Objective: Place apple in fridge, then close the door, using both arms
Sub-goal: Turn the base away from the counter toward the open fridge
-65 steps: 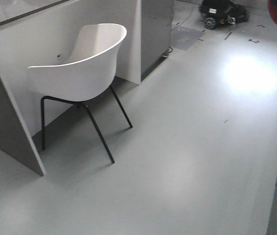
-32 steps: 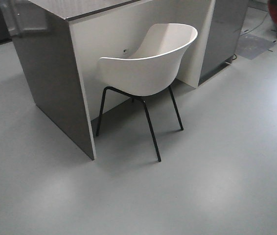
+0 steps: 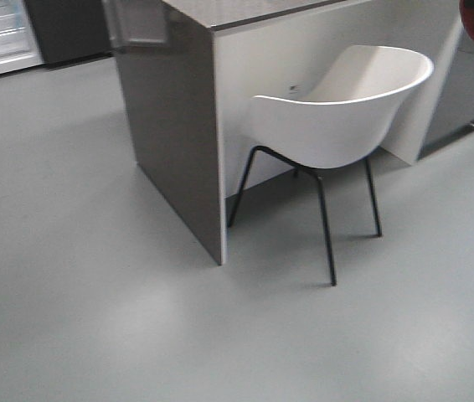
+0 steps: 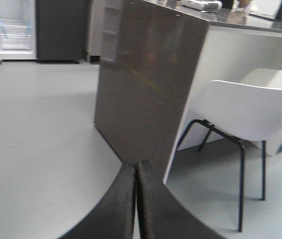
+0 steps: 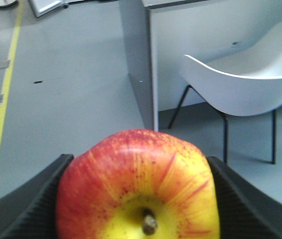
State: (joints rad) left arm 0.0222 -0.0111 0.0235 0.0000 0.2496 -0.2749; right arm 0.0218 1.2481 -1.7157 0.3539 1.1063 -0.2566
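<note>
Apple (image 5: 137,174) sits clamped in the right claw (image 5: 138,199), stem end facing the wrist camera. We see red skin streaked over a yellow patch around the stem. The dark ribbed fingers (image 5: 26,209) press against it on both sides, and the fruit fills the gap between them completely. It hangs in the air above the floor (image 3: 95,276), resting on nothing else.

Our left claw (image 4: 136,167) is closed on itself. Its two dark fingers meet along a thin seam with nothing between them.

Beyond both claws stands a dark grey side panel (image 4: 146,84) that carries a grey tabletop (image 3: 254,10), with a white wall face beside the panel. A white shell chair (image 5: 245,84) on thin black legs is tucked in close against that white face, its back turned toward us. A few small items lie on the tabletop in the left wrist view, too blurred for us to name.

Well apart from the apple, past an open stretch of grey floor, we make out the fridge (image 4: 16,30). Its white interior is exposed, with blue strips on the shelves and a dark grey body next to it. A yellow line (image 5: 1,104) runs along the floor at the left of the right wrist view.
</note>
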